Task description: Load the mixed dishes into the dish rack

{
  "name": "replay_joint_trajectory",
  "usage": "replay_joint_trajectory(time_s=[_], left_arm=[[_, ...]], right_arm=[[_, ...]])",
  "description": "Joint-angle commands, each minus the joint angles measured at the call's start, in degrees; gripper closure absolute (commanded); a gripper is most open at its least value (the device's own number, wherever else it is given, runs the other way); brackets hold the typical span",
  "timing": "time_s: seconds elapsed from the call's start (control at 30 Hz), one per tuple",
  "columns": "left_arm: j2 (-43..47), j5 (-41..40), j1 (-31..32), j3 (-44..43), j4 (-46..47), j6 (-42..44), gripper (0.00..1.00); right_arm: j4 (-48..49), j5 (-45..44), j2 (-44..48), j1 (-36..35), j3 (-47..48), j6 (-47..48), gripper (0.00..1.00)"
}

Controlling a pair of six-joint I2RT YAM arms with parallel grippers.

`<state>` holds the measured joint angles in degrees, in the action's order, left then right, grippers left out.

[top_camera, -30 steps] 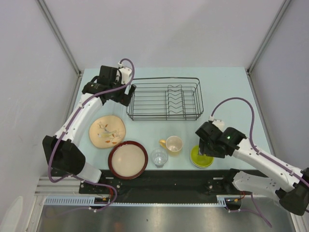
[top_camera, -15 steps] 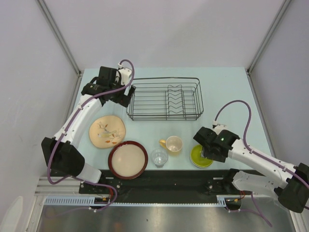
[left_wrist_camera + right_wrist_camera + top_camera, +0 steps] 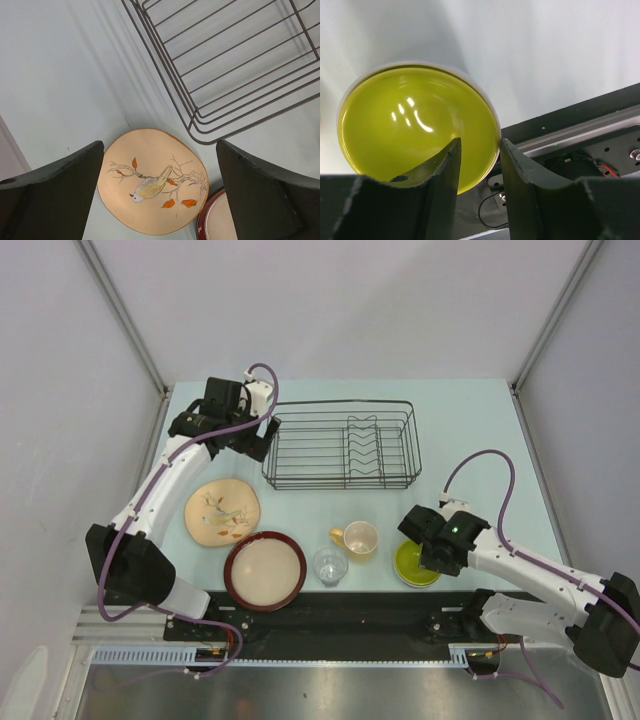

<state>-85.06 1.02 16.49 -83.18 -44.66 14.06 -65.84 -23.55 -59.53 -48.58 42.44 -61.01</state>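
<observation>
The dish rack (image 3: 318, 448) is a rectangular basket of thin black wire, with upright loops in its right half. It stands in the upper middle of the top view, on the pale matte table (image 3: 470, 440). All the dishes lie outside it, in a row across the lower middle of that frame:

- the flat beige floral-patterned plate (image 3: 222, 511)
- the round dark-red-rimmed cream dish (image 3: 265, 571)
- the clear glass (image 3: 329, 565)
- the pale yellow mug (image 3: 359, 539), standing upright
- the glossy lime green bowl (image 3: 408, 562), at the lower right

The left wrist view shows what the top view only hints at. The plate carries a painted yellow bird on a bare branch with orange leaves. The left gripper (image 3: 160, 150) hangs by the rack's left end, fully released, with its dark fingers far apart.

In the top view the right gripper (image 3: 430, 552) covers part of the bowl. The right wrist view shows the bowl's shiny inside with light spots. A thin pale edge runs around it, which seems to be the bowl's own pale outside. One finger is inside the bowl's rim and the other outside, with a narrow gap between them. It cannot be told whether the pads already press on the rim.
</observation>
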Motion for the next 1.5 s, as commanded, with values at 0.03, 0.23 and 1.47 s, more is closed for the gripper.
replay_joint_trajectory(time_s=[0.03,0.23,1.47], left_arm=[[2.44,-0.4,0.03,-0.14,0.9,0.88,0.0],[2.35,-0.23,0.03,0.56,1.24,0.79,0.0],[-0.46,1.01,5.56,-6.73,-0.25,-0.62,0.0]], right_arm=[[1.95,-2.29,0.46,-0.2,0.02,-2.18,0.63],[2.39,-1.94,2.04,-0.03,0.02,-1.92,0.74],[4.23,-4.13,7.93,1.12,10.21,6.26,1.0]])
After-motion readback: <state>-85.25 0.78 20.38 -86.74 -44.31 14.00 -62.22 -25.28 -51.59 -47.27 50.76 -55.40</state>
